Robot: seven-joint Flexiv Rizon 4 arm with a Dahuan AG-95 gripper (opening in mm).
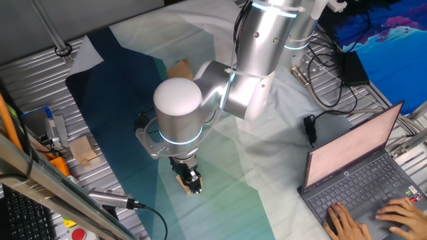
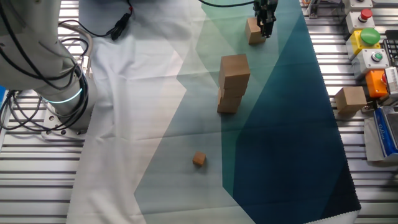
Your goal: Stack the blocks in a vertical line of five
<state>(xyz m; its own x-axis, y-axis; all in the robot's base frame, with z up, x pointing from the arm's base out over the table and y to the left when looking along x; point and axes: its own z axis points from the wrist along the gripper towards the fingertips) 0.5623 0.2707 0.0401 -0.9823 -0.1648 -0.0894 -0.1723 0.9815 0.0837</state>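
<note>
Mid-cloth was blocked by a stack of two light-tan wooden cubes [image 2: 232,83]. A tiny orange-brown wooden cube [image 2: 199,160] sat at its 7 o'clock, well apart. Open cloth lay between them and at the stack's 9 o'clock.

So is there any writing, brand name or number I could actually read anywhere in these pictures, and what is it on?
None can be read.
Laptop screen: lit pale pink, anything on it is too blurred to read.
Laptop keys: too small to read.
Button box with red, green and white buttons: no legible label.
Wooden blocks: plain, no marks.
</note>
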